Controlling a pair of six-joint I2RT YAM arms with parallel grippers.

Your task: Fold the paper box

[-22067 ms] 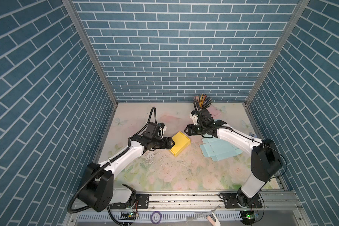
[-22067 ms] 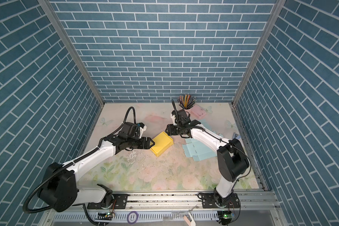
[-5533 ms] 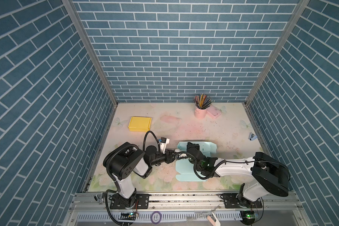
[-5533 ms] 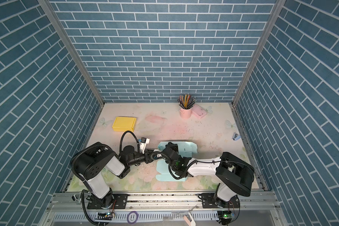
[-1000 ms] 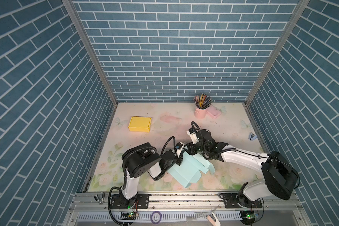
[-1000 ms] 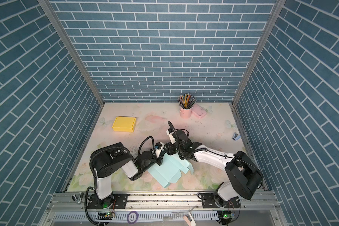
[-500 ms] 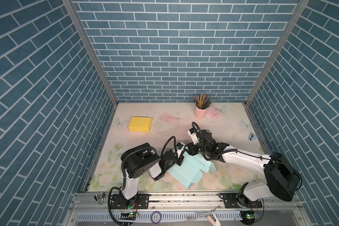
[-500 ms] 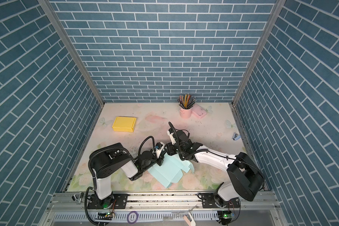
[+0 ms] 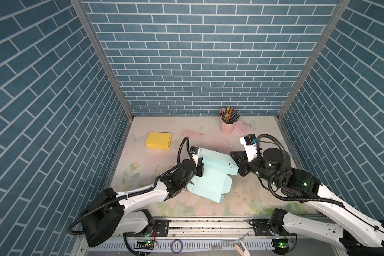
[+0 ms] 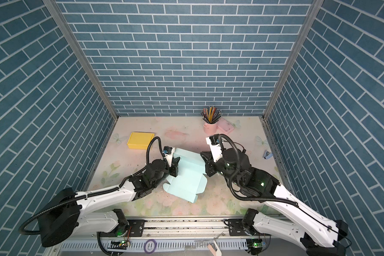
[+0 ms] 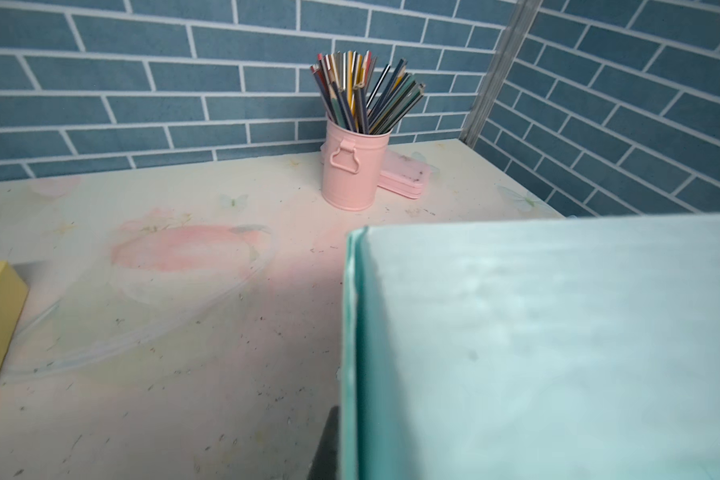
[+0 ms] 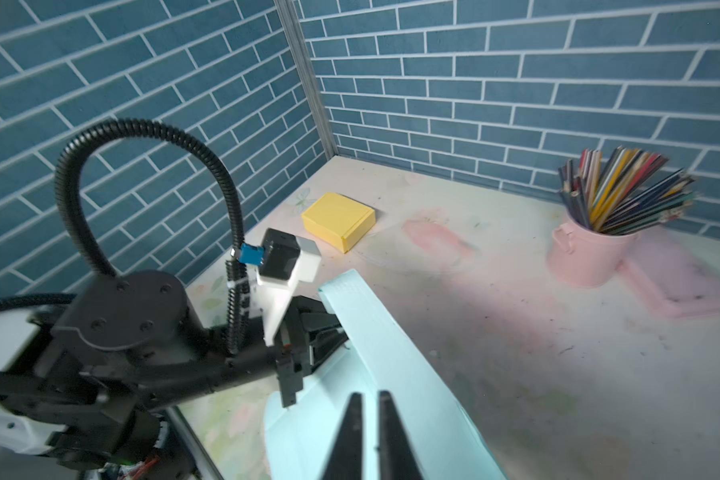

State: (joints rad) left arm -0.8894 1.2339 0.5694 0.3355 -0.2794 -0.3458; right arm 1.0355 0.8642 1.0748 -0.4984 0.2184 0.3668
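The paper box [image 9: 211, 177] lies half-raised on the counter [image 9: 142, 164] between my arms. My left hand [image 9: 200, 166] is clamped on its far-left wall. My right hand [image 9: 233, 156] is clenched at the far-right corner, possibly pinching nothing. The raised panel's long edge runs from hand to hand.

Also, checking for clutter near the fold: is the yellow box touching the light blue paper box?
No, in a top view bare table separates the yellow box from the light blue paper box.
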